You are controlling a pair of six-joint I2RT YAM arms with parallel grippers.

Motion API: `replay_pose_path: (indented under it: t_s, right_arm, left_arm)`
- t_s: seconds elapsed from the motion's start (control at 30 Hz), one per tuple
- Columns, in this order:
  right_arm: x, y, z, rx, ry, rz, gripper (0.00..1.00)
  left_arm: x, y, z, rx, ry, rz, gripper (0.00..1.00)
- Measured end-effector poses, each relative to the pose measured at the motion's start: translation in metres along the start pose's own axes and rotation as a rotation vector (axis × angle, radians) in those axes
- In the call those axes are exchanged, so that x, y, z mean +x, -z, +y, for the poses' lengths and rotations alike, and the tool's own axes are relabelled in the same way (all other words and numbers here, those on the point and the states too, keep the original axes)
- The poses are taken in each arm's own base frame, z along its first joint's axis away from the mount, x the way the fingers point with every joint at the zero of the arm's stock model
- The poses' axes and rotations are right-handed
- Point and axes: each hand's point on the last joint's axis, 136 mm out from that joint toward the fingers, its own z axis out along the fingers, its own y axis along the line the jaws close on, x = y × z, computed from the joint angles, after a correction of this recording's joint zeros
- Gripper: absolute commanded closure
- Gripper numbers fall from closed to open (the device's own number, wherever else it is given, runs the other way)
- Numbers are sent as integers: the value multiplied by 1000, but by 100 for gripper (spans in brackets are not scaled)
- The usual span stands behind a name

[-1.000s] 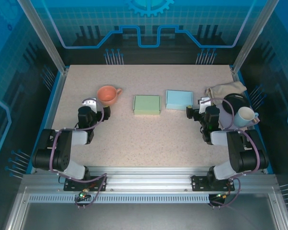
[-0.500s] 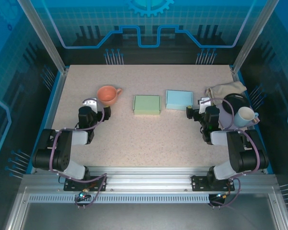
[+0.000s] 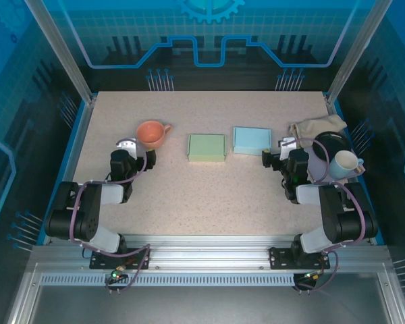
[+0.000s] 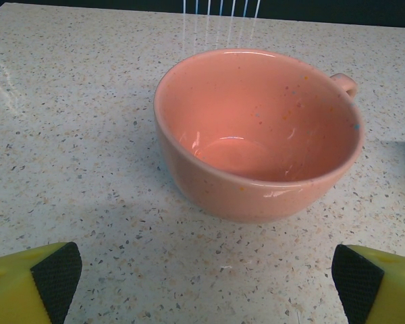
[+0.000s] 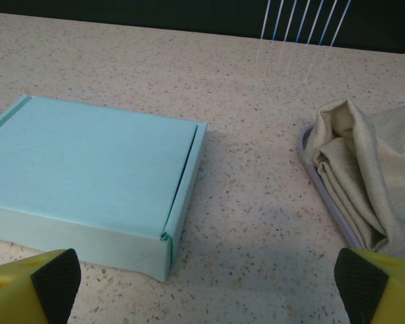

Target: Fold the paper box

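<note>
No legible text, label, brand, number or sign anywhere

I have both arms folded low over their bases at the near edge, the left arm (image 3: 88, 209) and the right arm (image 3: 336, 210) mirroring each other. The left gripper (image 3: 126, 144) points forward, jaws spread wide (black pads (image 4: 54, 273) sit at the bottom corners of its wrist view). The right gripper (image 3: 284, 146) is equally wide apart and holds nothing.

Speckled tabletop (image 3: 209, 196) (blue printed walls (image 3: 209, 34))
</note>
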Motion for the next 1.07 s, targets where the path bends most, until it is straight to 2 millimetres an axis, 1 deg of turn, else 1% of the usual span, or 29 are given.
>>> replay_pose_path:
  t_s: [0.83, 1.07]
  right_arm:
    - [0, 0, 0, 0, 0, 0, 0]
    - [0, 0, 0, 0, 0, 0, 0]
  left_arm:
    - [0, 0, 0, 0, 0, 0, 1]
    - [5, -1, 0, 0, 0, 21, 1]
